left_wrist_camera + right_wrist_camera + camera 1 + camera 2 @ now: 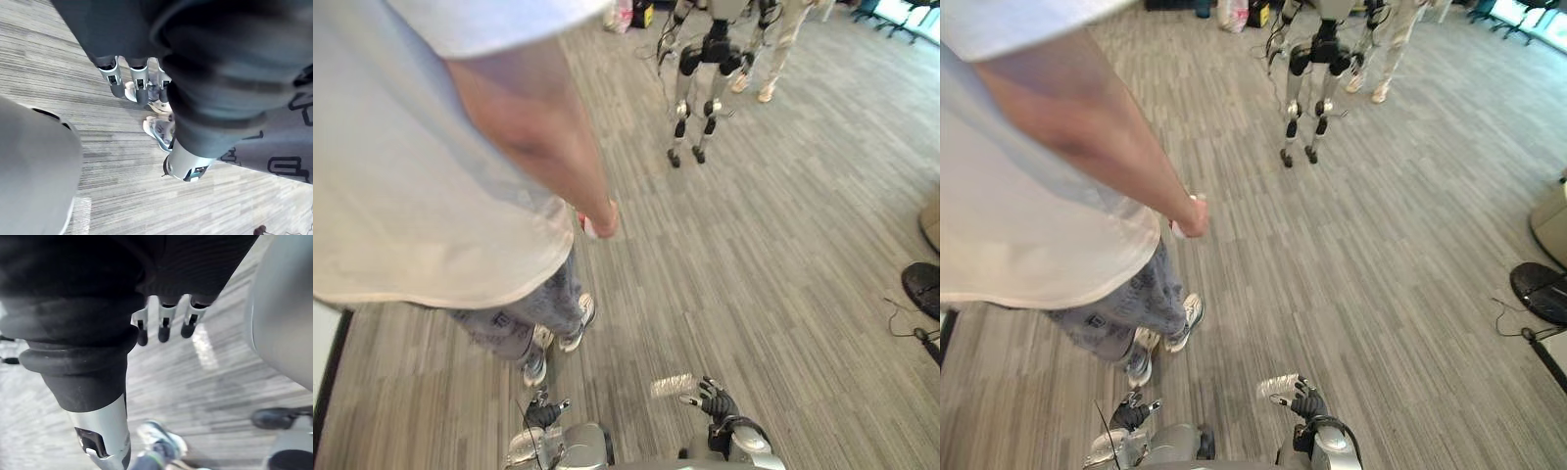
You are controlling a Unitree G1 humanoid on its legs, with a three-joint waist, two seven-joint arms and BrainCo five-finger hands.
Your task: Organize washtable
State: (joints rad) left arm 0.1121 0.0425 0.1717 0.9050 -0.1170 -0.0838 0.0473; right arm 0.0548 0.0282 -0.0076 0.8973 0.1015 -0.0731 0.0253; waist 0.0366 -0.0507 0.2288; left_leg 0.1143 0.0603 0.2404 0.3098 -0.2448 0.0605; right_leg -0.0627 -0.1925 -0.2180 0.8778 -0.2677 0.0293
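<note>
My left hand and right hand hang low over a grey wood-pattern floor, both open and holding nothing. In the left wrist view the fingers are straight with the thumb apart. The right wrist view shows the same, with straight fingers and the thumb spread away. A person in a white shirt stands close on my left. That person's hand holds a small white and red thing.
The person's sneakers stand just ahead of my left hand. Another humanoid robot stands farther off, with a second person's legs behind it. A dark round base lies at the right edge.
</note>
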